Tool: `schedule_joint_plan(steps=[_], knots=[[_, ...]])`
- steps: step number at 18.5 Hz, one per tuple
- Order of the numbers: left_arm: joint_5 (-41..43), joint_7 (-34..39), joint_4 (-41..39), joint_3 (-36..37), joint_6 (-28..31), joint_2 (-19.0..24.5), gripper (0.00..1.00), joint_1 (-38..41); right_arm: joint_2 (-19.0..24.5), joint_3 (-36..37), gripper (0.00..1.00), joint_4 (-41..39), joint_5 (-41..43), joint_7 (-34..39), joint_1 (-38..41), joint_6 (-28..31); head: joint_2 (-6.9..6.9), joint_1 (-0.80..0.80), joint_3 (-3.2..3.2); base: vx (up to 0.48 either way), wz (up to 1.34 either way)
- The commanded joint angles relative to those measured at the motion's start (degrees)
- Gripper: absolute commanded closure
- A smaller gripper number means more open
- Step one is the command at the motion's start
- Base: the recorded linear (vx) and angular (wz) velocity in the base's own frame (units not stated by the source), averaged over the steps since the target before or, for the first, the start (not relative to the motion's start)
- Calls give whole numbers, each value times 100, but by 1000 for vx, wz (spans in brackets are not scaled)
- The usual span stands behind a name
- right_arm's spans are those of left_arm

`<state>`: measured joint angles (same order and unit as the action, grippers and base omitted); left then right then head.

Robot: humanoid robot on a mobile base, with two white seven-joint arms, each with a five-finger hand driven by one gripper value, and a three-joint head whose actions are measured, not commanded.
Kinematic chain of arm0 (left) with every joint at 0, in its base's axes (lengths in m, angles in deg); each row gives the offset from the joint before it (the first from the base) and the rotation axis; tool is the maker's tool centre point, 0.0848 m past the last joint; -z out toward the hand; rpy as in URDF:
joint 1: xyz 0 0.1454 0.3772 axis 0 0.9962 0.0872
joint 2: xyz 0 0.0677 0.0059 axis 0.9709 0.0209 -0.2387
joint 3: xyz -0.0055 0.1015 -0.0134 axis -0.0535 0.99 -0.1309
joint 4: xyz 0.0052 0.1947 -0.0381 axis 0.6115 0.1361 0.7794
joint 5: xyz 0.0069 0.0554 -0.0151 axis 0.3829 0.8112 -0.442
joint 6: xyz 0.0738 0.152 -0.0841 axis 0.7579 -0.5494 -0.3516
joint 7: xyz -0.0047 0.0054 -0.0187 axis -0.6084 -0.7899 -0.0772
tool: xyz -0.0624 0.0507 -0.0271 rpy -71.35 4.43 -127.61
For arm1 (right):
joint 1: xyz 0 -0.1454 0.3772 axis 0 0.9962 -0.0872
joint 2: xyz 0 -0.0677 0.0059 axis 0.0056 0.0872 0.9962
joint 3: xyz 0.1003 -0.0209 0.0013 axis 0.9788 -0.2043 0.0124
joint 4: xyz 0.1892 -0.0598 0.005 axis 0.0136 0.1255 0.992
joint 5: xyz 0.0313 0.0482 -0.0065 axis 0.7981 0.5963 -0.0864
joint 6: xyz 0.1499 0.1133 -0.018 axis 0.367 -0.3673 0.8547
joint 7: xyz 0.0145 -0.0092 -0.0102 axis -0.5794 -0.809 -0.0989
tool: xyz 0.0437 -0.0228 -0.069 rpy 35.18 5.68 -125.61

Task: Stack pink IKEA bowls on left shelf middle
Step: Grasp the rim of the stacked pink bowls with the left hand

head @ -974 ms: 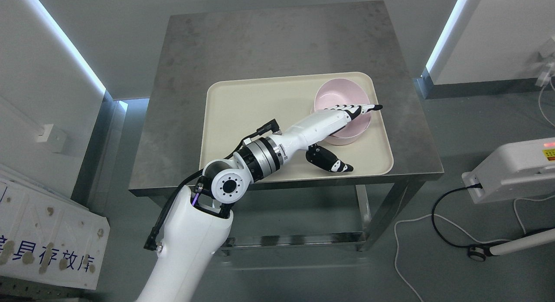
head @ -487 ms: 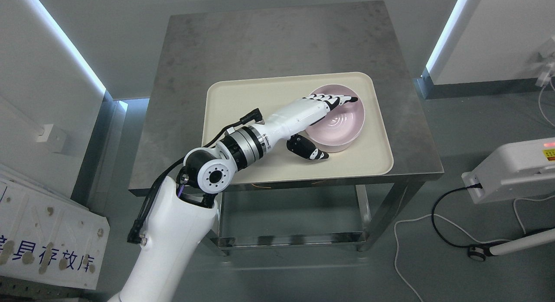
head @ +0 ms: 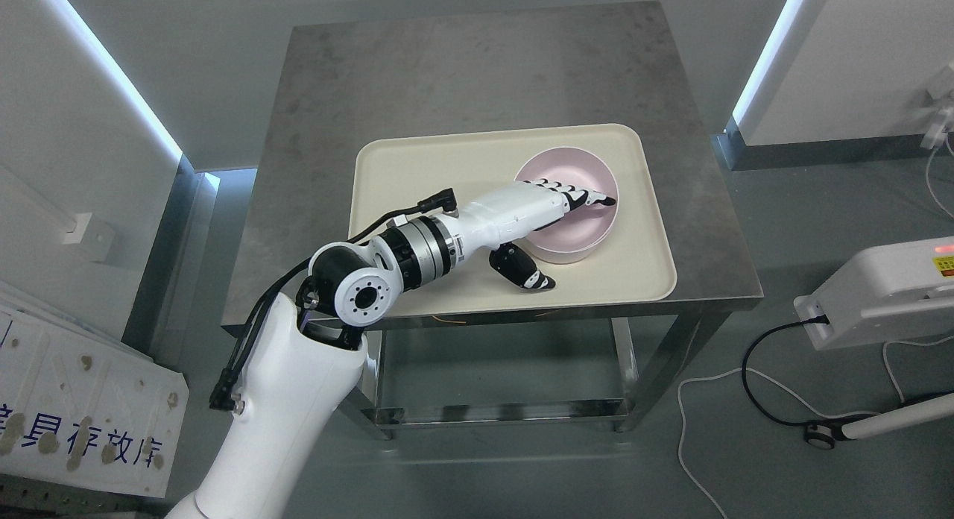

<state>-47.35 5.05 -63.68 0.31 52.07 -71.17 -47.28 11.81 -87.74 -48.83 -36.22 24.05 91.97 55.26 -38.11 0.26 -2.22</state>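
A pink bowl (head: 570, 168) sits on the right part of a cream tray (head: 417, 176) on a steel table (head: 477, 71). My left hand (head: 577, 241) comes in from the lower left. Its fingers (head: 577, 194) lie stretched across the inside of the bowl, and its thumb (head: 533, 274) is outside, clear of the bowl's near wall, so the near-left rim sits between them. I cannot tell whether the bowl is one bowl or a nested pair. My right arm is not in view.
The table has a lower rail (head: 499, 411). A white device (head: 887, 288) with cables on the floor (head: 715, 400) stands at the right. A white panel with printed characters (head: 82, 407) leans at the lower left.
The left arm has drawn back to the left and toward me. The bowl went from tilted to level and shifted left and nearer on the tray with the hand.
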Motion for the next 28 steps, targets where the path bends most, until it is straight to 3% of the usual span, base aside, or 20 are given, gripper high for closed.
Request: schedule_joint_plan(steps=[1, 5, 13, 18, 22, 23, 26, 28], knots=[[23, -23, -27, 182, -16, -426, 21, 28, -100, 26, 0, -100, 9, -4, 0, 3, 0, 0, 0, 0, 0], [41, -15, 209, 156, -34, -436, 35, 20, -100, 26, 0, -100, 9, -4, 0, 3, 0, 0, 0, 0, 0], [102, 223, 992, -266, -500, -445, 35, -270, -100, 26, 0, -100, 9, -4, 0, 3, 0, 0, 0, 0, 0], [102, 179, 1001, -275, -877, -392, 50, -200, -100, 26, 0, -100, 9, -4, 0, 3, 0, 0, 0, 0, 0], [102, 170, 1010, -284, -1009, -357, 56, -103, -100, 26, 0, -100, 9, -4, 0, 3, 0, 0, 0, 0, 0], [102, 170, 1027, -310, -1079, -348, 59, -103, -100, 26, 0, -100, 9, -4, 0, 3, 0, 0, 0, 0, 0], [102, 135, 1132, -591, -1553, -357, 85, -103, -100, 26, 0, -100, 9, -4, 0, 3, 0, 0, 0, 0, 0], [102, 135, 1168, -679, -1764, -365, 92, -103, -100, 26, 0, -100, 9, -4, 0, 3, 0, 0, 0, 0, 0]])
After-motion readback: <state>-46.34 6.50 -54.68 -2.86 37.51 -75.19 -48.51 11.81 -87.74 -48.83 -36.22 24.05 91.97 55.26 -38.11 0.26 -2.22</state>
